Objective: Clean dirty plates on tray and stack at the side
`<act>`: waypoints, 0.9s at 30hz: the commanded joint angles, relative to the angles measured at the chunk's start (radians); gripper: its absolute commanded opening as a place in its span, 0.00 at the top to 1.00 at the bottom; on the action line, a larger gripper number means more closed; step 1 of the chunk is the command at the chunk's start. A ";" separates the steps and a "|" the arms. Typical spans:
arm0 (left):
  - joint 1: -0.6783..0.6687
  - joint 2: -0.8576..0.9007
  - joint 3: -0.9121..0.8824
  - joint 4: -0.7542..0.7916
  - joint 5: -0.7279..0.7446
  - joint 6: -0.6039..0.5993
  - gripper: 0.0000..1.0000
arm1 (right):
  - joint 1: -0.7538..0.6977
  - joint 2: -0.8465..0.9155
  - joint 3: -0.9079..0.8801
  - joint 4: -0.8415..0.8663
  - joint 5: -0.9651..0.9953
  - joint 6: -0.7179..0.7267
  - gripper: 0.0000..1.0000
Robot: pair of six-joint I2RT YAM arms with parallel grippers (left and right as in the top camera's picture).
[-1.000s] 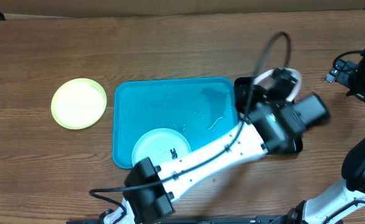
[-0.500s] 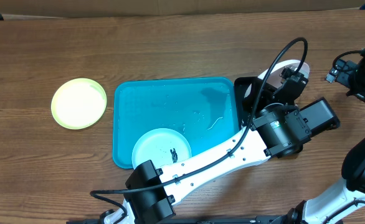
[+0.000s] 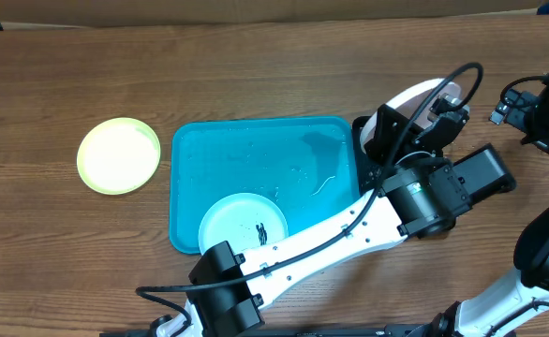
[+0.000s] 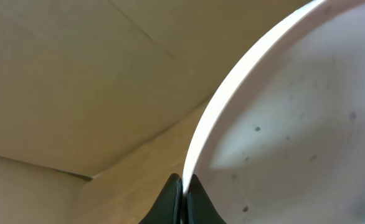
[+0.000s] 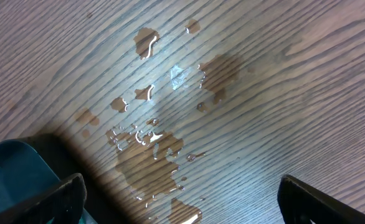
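White plate (image 3: 413, 98): tilting on edge above the black tray (image 3: 362, 131), beside the blue tray (image 3: 256, 150).
Left end effector (image 4: 181, 186): clamping the plate's rim.
Right end effector (image 5: 179, 186): fingers standing apart.
Risk: narrow rim grip letting the plate slip.

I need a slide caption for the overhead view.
Left tool holds the white plate tilted, right of the turquoise tray, where a pale blue plate lies.

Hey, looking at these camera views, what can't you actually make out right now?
White plate: left wrist view crops it to a rim section in the left claw; overhead, the left arm covers its lower part.
Black tray: overhead, mostly under arm and plate.
Pale blue plate: overhead, near edge under the arm.
Right claw: only fingertips show in its wrist view; overhead, indistinct dark hardware.
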 commanded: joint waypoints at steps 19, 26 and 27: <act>0.003 0.003 0.028 0.046 -0.131 -0.028 0.96 | -0.002 -0.016 0.006 0.003 0.000 0.003 0.00; 0.034 0.003 0.028 0.050 -0.108 -0.055 0.96 | -0.002 -0.016 0.006 0.003 0.000 0.003 0.00; 0.046 0.003 0.028 0.051 -0.108 -0.056 0.96 | -0.002 -0.016 0.006 0.003 0.000 0.003 0.00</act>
